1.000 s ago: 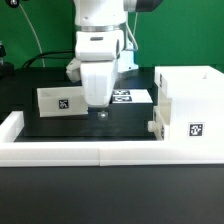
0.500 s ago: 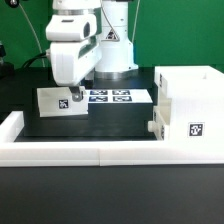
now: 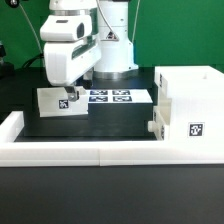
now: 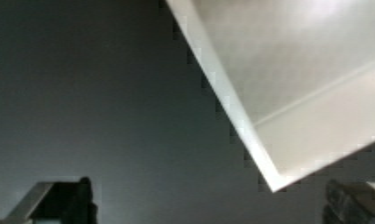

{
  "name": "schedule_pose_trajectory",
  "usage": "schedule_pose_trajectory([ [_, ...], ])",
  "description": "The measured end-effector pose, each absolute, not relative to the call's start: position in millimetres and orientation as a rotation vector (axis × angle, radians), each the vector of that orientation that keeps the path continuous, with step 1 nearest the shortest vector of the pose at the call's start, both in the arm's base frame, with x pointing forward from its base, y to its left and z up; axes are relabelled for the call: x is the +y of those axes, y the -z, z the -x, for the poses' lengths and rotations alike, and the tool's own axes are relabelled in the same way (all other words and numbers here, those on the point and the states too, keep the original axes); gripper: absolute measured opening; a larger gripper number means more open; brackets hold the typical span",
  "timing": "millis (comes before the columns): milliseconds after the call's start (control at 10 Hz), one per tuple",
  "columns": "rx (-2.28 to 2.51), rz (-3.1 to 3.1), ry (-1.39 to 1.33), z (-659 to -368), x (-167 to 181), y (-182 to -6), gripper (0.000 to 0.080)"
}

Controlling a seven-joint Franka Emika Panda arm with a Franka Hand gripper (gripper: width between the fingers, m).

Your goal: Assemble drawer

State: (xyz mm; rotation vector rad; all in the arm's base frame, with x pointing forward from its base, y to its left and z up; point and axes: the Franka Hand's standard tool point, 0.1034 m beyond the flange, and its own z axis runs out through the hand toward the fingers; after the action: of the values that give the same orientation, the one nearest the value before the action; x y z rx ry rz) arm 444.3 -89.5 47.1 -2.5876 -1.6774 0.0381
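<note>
Drawer housing (image 3: 190,100), a white open-fronted box, stands at 3 o'clock on the black table (image 3: 100,125). One small tray (image 3: 52,101) sits at 9 o'clock, just beside the marker board (image 3: 118,97). The gripper (image 3: 70,96) hangs over that tray's 3 o'clock end. Its fingers (image 4: 59,202) are spread wide, and the tray's white corner shows beneath them in the wrist view. A white rail (image 3: 80,153) lies along 6 o'clock.

White housing (image 3: 190,95), small tray (image 3: 48,100) well apart
</note>
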Motion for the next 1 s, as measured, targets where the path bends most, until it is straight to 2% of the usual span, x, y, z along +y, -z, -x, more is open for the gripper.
schedule_pose_trajectory([
  [400, -1.149, 2.91, 0.028, -418.6, -98.3, -57.6, 0.0649],
  [500, -0.979, 2.979, 0.054, -419.6, -101.1, -65.0, 0.0649],
  [600, -0.832, 3.033, 0.099, -412.7, -103.3, -63.9, 0.0649],
  [700, -0.699, 3.059, 0.096, -397.9, -104.2, -55.4, 0.0649],
  [1000, -0.653, 3.064, 0.088, -397.6, -103.0, -55.0, 0.0649],
])
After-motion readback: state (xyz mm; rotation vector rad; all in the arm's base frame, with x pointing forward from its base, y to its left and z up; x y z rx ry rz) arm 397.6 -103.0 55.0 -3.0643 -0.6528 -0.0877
